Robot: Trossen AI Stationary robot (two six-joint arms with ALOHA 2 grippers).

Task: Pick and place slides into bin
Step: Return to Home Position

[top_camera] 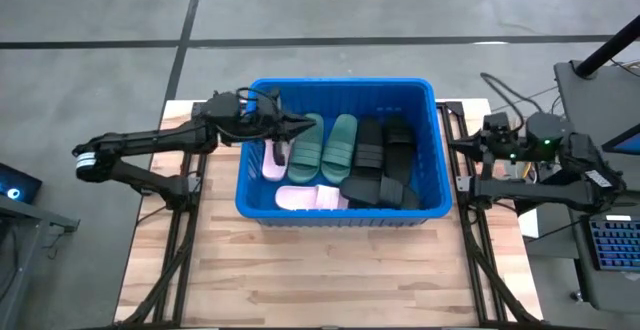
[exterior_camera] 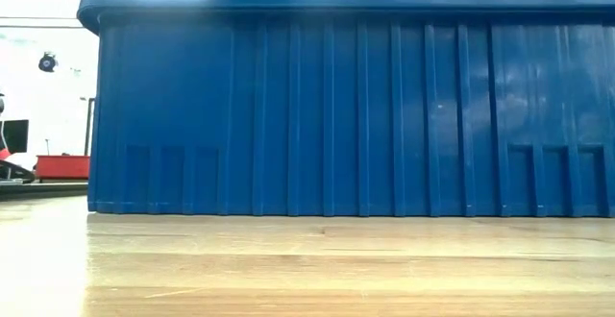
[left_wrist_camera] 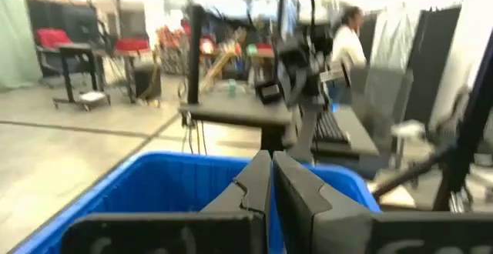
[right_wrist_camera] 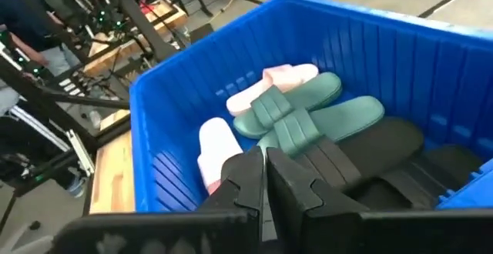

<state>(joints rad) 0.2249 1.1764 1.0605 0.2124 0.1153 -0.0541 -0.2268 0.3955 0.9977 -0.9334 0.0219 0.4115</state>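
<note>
Looking down: the slides lie inside the bin, left gripper over its nine o'clock edge, jaws closed on nothing. Low view gives only blue wall. Right gripper, three o'clock, closed, empty too.

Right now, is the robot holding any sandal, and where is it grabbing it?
Nothing is held. The left gripper and right gripper are shut and empty; the slides lie in the bin.
</note>
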